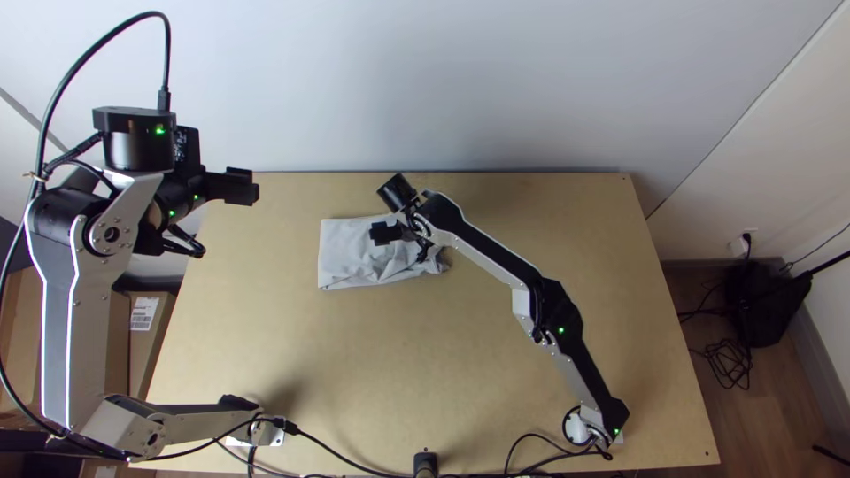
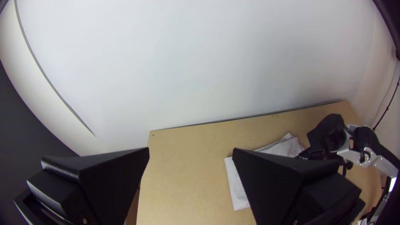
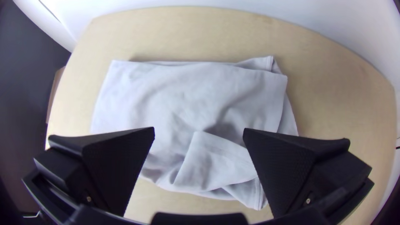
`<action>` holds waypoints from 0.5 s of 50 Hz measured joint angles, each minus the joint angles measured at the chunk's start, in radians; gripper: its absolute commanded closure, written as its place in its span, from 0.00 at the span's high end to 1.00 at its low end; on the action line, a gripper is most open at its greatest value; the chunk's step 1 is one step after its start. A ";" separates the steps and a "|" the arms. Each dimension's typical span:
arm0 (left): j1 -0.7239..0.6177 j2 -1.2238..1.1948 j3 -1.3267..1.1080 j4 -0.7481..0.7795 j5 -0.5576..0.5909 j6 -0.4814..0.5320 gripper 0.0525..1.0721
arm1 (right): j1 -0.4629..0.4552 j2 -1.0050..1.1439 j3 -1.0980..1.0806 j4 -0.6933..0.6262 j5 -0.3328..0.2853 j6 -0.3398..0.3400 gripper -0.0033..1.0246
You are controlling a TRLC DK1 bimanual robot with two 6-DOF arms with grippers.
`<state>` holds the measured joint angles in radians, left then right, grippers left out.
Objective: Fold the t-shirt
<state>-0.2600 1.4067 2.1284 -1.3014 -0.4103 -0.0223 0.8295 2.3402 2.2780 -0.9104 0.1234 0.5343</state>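
The light grey t-shirt (image 1: 350, 257) lies folded into a rough rectangle toward the table's back, its right part rumpled. My right gripper (image 1: 396, 237) is over the shirt in the top view. In the right wrist view my right gripper (image 3: 199, 133) stands open above the shirt (image 3: 187, 91), where a loose flap is turned over on top and layers show at one end. My left gripper (image 1: 241, 186) is raised over the table's back left corner, away from the cloth. In the left wrist view my left gripper (image 2: 191, 152) is open, with the shirt (image 2: 238, 187) partly behind one finger.
The wooden table (image 1: 381, 372) meets a white wall (image 1: 443, 88) at its back edge. Black cables (image 1: 336, 456) run along the near edge between the arm bases. Cardboard boxes (image 1: 119, 345) stand on the floor left of the table.
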 measured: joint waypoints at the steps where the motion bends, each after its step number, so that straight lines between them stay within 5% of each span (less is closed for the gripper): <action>1: 0.003 0.000 -0.001 0.000 0.000 0.000 0.95 | 0.002 0.005 0.000 -0.008 0.008 -0.003 0.95; 14: 0.039 0.006 -0.010 0.020 0.053 0.008 0.95 | -0.037 0.015 -0.070 -0.177 0.055 -0.014 0.95; 25: 0.043 0.023 -0.012 0.047 0.078 0.015 0.95 | -0.127 -0.175 -0.345 -0.277 0.061 -0.014 0.95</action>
<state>-0.2165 1.4292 2.1166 -1.2545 -0.3321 -0.0071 0.7029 2.1654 1.9331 -1.1873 0.1844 0.5198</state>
